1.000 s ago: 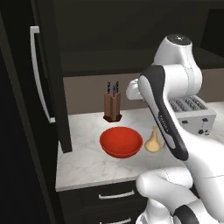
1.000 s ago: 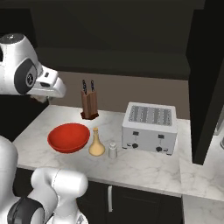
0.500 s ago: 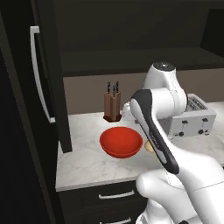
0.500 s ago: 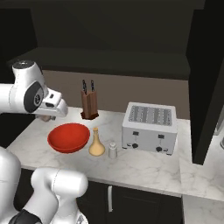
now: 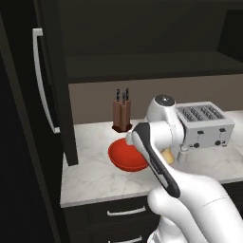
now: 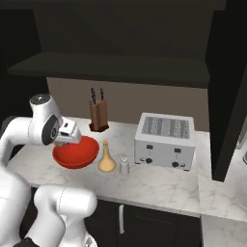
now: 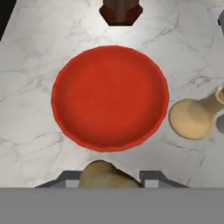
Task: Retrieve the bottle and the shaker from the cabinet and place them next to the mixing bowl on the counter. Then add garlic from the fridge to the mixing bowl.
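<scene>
The red mixing bowl (image 7: 109,98) lies on the marble counter (image 7: 35,57), straight under my hand. My gripper (image 7: 107,179) is shut on the garlic (image 7: 105,174), a brownish lump between the fingertips, just above the bowl's near rim. In the right base view the gripper (image 6: 70,136) hovers over the bowl's (image 6: 72,158) left side. Next to the bowl stand the tan bottle (image 6: 106,159) and the small white shaker (image 6: 124,165). The dark cabinet (image 6: 120,48) hangs above, and the black fridge (image 5: 28,118) stands to the left.
A knife block (image 6: 98,116) stands behind the bowl against the wall. A silver toaster (image 6: 165,142) sits right of the shaker. The fridge's white handle (image 5: 40,80) runs down its door. Dark drawers (image 5: 118,213) sit under the counter.
The arm has swung down from shoulder height, bringing the hand low over the bowl. The gripper has stayed shut. Bowl, bottle and shaker have not moved.
</scene>
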